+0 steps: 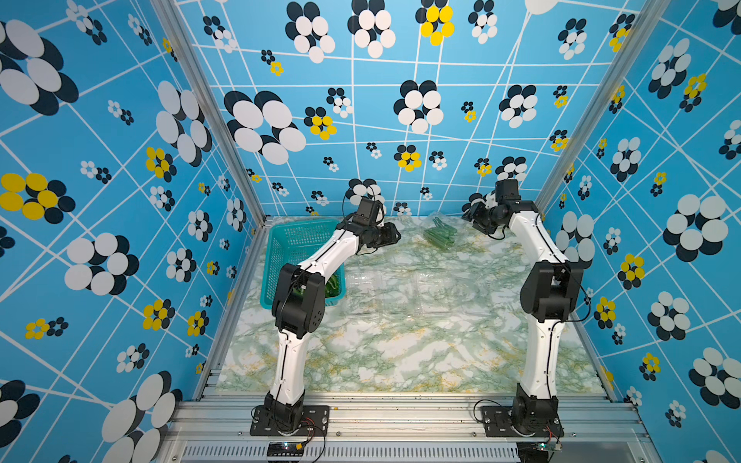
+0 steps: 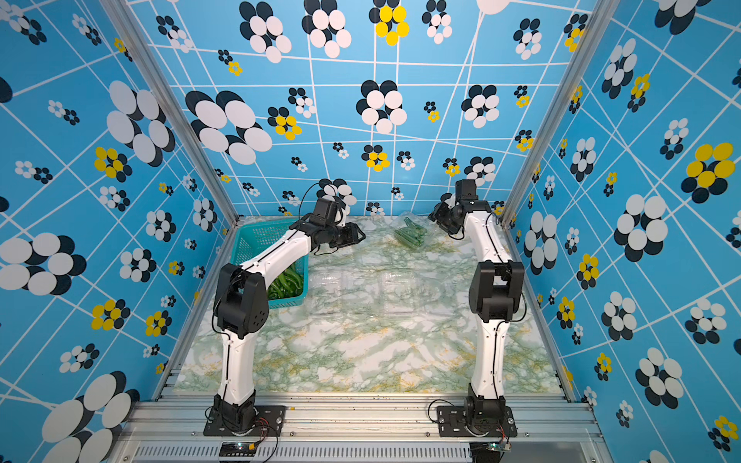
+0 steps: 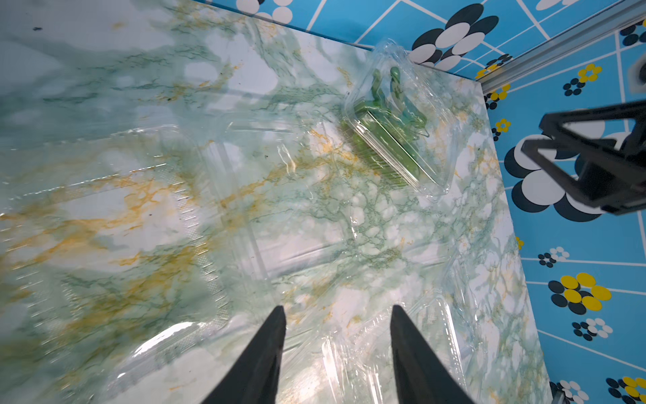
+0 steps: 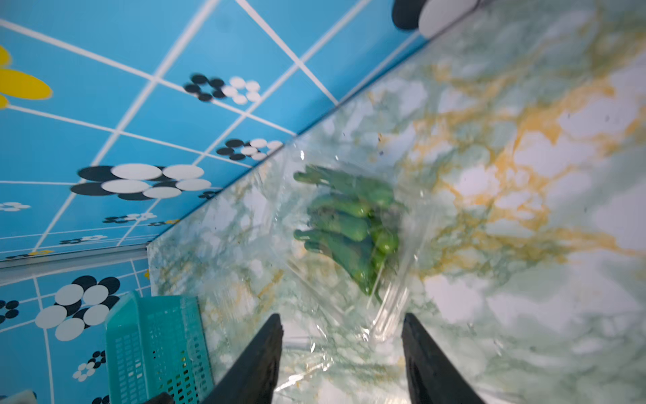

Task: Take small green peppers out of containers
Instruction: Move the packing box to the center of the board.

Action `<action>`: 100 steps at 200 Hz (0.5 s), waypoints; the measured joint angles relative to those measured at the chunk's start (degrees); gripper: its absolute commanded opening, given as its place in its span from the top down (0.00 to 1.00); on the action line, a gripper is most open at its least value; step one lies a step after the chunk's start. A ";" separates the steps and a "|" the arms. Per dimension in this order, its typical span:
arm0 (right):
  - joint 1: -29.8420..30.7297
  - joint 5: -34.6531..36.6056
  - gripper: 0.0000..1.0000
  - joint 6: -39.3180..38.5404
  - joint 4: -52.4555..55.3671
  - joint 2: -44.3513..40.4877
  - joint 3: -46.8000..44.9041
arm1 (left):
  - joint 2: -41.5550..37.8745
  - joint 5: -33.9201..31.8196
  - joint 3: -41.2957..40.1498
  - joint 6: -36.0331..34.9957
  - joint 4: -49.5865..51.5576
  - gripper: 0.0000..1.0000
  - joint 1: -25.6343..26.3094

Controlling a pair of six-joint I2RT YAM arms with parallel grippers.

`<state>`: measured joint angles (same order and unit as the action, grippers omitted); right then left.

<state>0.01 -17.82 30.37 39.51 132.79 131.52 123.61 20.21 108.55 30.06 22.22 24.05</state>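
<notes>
**Peppers boxed at the back, both grippers free**

I see a bunch of peppers (image 1: 440, 237) inside a clear box (image 3: 433, 168), upper centre-right in both top views. My right gripper (image 4: 341, 316) hangs over it, jaws apart, clamping nothing. My left gripper (image 3: 335, 309) gapes above empty boxes (image 1: 401, 292), holding nothing. Only a top view shows loose peppers (image 2: 286, 282) in the basket (image 2: 256, 240), left of centre.
</notes>
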 measured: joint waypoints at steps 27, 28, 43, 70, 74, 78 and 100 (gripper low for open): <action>-0.42 2.14 0.38 -3.69 -0.24 12.55 21.51 | 3.26 1.05 5.27 1.03 1.46 0.49 1.60; -0.46 2.19 0.38 -3.67 -0.20 13.27 22.49 | 3.52 1.09 5.64 1.07 1.64 0.49 1.68; -0.70 2.23 0.38 -4.02 -0.35 18.99 29.27 | 6.10 1.51 9.51 1.55 3.41 0.48 2.49; -1.88 0.59 0.37 -2.73 -1.42 22.36 27.23 | 11.15 2.14 15.50 3.06 5.77 0.48 4.42; -2.03 0.33 0.36 -2.56 -1.57 22.58 26.71 | 11.74 2.29 16.04 3.39 5.95 0.48 4.66; -2.23 0.02 0.36 -2.29 -1.77 22.80 26.25 | 12.52 2.43 16.92 3.72 6.27 0.48 5.01; -3.04 -1.62 0.34 -1.27 -2.86 24.04 25.66 | 15.96 2.84 19.58 5.57 6.40 0.48 6.40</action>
<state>-3.03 -19.44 29.10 36.64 156.83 157.18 139.57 23.05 128.14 35.64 28.62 30.46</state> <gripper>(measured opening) 0.650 0.525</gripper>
